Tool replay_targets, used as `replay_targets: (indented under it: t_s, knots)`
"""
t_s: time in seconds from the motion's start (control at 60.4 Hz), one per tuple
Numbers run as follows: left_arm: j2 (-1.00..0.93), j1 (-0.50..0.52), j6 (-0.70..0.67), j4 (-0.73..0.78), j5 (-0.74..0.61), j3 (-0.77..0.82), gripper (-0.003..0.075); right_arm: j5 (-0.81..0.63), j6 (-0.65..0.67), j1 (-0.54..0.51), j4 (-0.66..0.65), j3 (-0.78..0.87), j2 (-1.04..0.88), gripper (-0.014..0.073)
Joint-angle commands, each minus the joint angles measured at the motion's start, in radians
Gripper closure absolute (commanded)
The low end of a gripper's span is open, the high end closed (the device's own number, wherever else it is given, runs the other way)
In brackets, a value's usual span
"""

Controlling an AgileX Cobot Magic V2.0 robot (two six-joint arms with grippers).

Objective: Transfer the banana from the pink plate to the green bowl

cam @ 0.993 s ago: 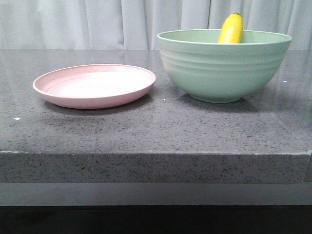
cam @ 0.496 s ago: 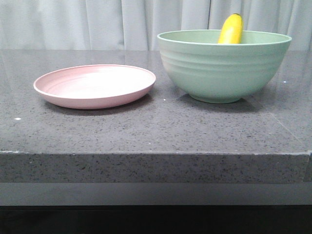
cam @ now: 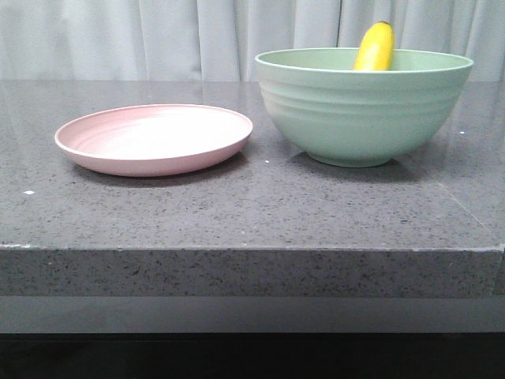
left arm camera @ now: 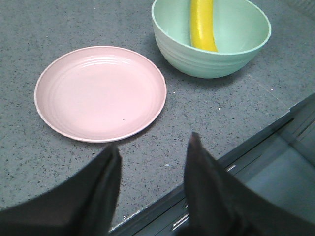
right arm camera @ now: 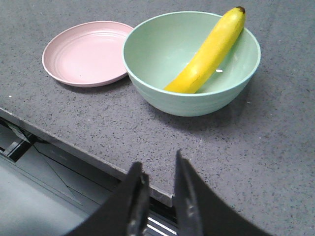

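Banana (right arm camera: 206,51) is already in the green bowl (right arm camera: 147,73): lying diagonally across the inside, lower end down near the bottom, stem tip propped on the rim on the side toward the worktop's back edge. In the front view only the upper end (cam: 374,46) pokes above the bowl's rim (cam: 363,110).

Handling, my read: smooth, glossy skin, looks plastic, so probably light, stiff and a bit slippery. If it needs re-gripping, pinch across the thick middle, not the tapered ends; the raised stem end is the easiest part to reach above the rim.

Pink plate (cam: 154,138) is bare, sitting toward the worktop's left side, just beside the bowl, not touching. Bowl sits toward the right side. Both are set back from the front edge.

Left claw (left arm camera: 152,155): spread, nothing between the fingers, off the front edge, well apart from the plate.
Right claw (right arm camera: 158,174): fingers close together with a narrow gap, nothing pinched, also hanging past the front edge, well clear of the bowl.

Transfer looks done from here.
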Motion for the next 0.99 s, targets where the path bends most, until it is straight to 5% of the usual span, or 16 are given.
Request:
replay_targets:
  t_s: [0.0, 0.05, 0.116, 0.596, 0.778, 0.976]
  knots:
    - [0.001, -0.005, -0.011, -0.012, -0.077, -0.028, 0.0612, -0.066, 0.002, 0.002, 0.025, -0.021, 0.005, 0.0592]
    - [0.001, -0.005, -0.011, -0.012, -0.075, -0.028, 0.0684, -0.066, 0.002, 0.002, 0.025, -0.021, 0.005, 0.0665]
    - [0.001, -0.005, -0.011, -0.012, -0.075, -0.028, 0.0739, -0.064, 0.001, 0.002, 0.025, -0.021, 0.005, 0.0659]
    - [-0.015, -0.003, -0.011, -0.009, -0.103, -0.005, 0.0741, -0.050, 0.001, 0.002, 0.026, -0.021, 0.005, 0.0662]
    - [-0.184, 0.127, -0.009, -0.009, -0.213, 0.159, 0.0741, -0.050, 0.001, 0.002, 0.028, -0.021, 0.005, 0.0662]
    - [-0.478, 0.319, -0.010, -0.019, -0.481, 0.461, 0.0741, -0.050, 0.001, 0.002, 0.029, -0.021, 0.005, 0.0662]
